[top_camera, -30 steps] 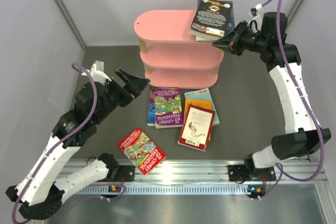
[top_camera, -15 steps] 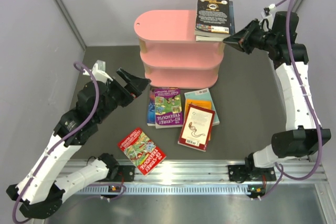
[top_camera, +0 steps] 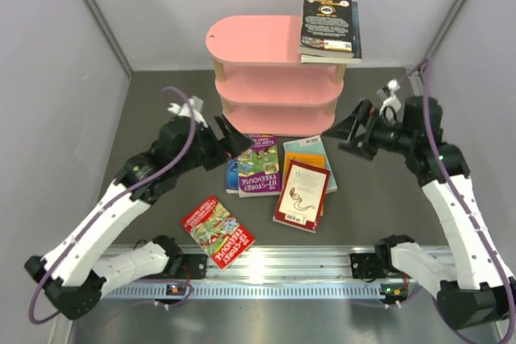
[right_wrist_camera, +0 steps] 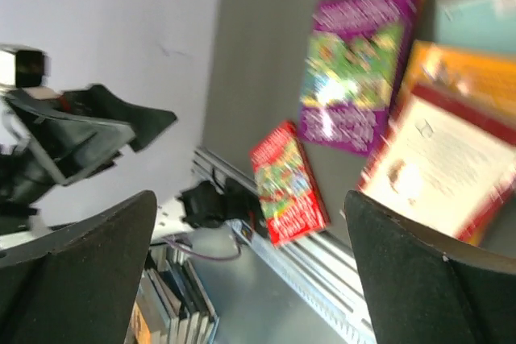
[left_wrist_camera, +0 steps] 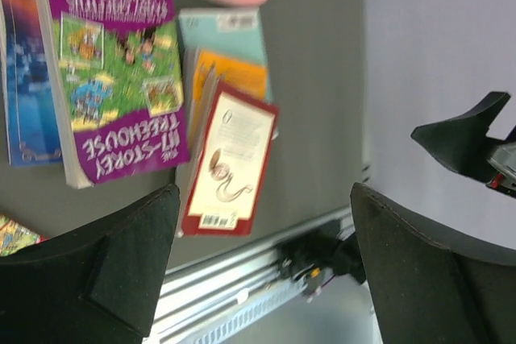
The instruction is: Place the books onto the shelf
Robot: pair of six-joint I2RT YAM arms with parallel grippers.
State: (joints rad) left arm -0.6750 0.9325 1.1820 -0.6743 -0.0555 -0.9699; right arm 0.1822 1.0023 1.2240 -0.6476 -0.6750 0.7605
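Note:
The pink shelf point(top_camera: 250, 40) stands at the back, with a dark book point(top_camera: 329, 23) lying on the right end of its top board. In front of it lie a purple-green book point(top_camera: 260, 165) on a blue one point(top_camera: 233, 165), and a maroon-and-cream book point(top_camera: 302, 193) on an orange point(top_camera: 303, 160) and a teal one point(top_camera: 321, 147). A red book point(top_camera: 218, 231) lies apart, nearer the rail. My left gripper point(top_camera: 231, 138) hangs open over the left of the pile, and the purple-green book point(left_wrist_camera: 113, 78) shows below it. My right gripper point(top_camera: 342, 134) is open and empty to the pile's right, looking across at the red book point(right_wrist_camera: 286, 183).
A metal rail point(top_camera: 282, 267) carrying both arm bases runs along the near edge. Grey walls close in the left, back and right sides. Beyond the rail, off the table, several spare books point(right_wrist_camera: 161, 304) stand in a row.
My right gripper opened, left the dark book on the shelf top, and came down and forward beside the floor pile. My left arm swung right, toward the purple-green book.

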